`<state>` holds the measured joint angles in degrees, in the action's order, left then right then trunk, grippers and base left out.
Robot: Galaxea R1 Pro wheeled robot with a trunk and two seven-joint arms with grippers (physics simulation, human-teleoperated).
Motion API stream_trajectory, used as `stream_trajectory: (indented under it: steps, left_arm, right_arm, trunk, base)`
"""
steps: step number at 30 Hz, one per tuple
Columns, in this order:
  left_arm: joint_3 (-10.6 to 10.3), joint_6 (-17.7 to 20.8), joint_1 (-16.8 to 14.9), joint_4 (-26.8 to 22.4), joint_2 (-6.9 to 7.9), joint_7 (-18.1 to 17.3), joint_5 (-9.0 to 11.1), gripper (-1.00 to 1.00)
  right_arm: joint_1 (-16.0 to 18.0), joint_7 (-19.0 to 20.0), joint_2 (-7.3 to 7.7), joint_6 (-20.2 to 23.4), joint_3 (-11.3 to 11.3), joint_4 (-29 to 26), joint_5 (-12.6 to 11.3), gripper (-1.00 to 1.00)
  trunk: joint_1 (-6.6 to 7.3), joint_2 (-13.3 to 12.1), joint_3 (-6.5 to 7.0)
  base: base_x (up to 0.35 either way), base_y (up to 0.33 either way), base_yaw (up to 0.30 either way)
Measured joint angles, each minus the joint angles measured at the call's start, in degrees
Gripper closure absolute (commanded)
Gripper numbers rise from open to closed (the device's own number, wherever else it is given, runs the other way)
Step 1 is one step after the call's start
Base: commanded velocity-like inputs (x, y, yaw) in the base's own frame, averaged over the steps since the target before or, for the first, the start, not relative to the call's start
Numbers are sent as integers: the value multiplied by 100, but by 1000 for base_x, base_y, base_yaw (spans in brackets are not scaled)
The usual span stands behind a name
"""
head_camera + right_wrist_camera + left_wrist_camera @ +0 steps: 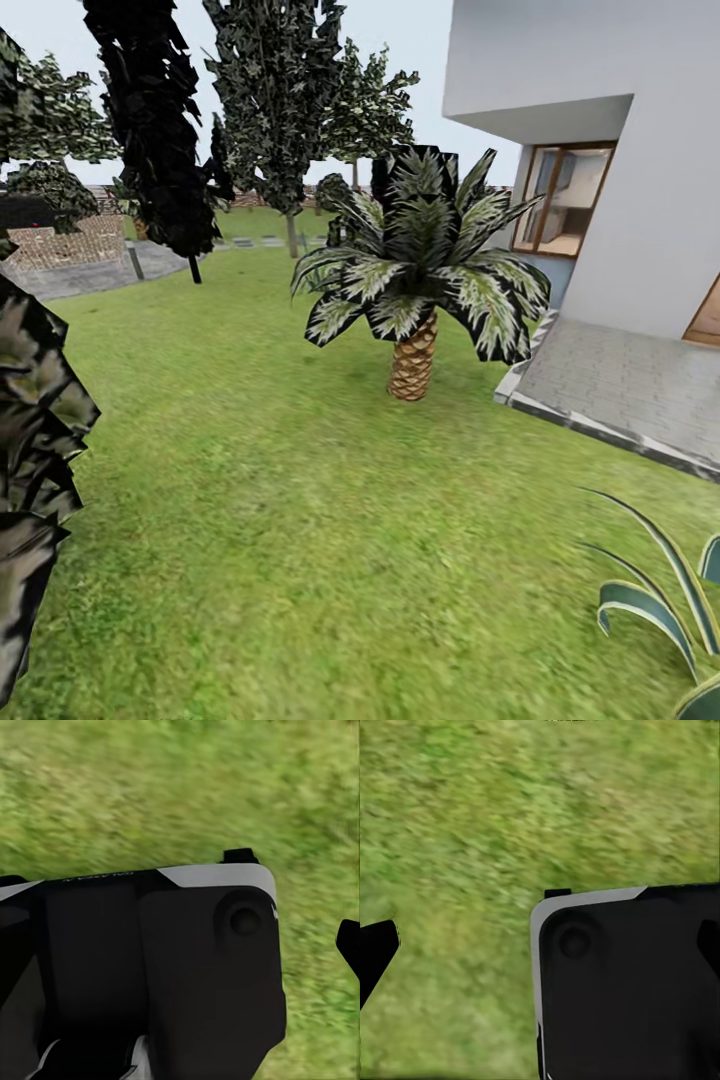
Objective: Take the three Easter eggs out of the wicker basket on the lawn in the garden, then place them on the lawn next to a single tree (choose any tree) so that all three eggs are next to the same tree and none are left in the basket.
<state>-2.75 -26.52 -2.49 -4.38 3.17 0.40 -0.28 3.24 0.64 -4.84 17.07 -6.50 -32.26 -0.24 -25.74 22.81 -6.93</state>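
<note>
Both wrist views look down on blurred lawn (472,810) under dark robot parts (finger spread cannot be told), with no basket or any of the 3 eggs near either gripper; judged light, rigid, slippery, they suit a mid-body pinch.

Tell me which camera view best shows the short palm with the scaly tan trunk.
The head view: the short palm with the scaly tan trunk stands whole mid-lawn, near the grey paving. Both wrist views look down on blurred green grass and dark robot parts, nothing of the palm.
</note>
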Motion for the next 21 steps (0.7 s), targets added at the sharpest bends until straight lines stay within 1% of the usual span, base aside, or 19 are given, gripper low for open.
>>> stream_trajectory:
  steps: [5,12,17,21]
  left_arm:
    - [0,0,-1,2,1,0,1,-100]
    - [0,0,-1,3,-2,0,3,-100]
    - [0,0,0,2,-2,0,4,-100]
    - [0,0,-1,3,-3,0,0,-100]
  right_arm:
    - [0,0,5,0,-3,4,0,-100]
    - [-1,0,3,1,-4,5,0,-100]
    - [0,0,2,0,-1,7,0,-100]
    - [-1,0,4,1,-4,6,0,-100]
  trunk:
    - [0,-1,0]
    - [0,-1,0]
    - [1,-1,0]
    - [0,-1,0]
  base:
    - [145,128,78]
    - [72,44,33]
    - [180,119,160]
    - [103,65,105]
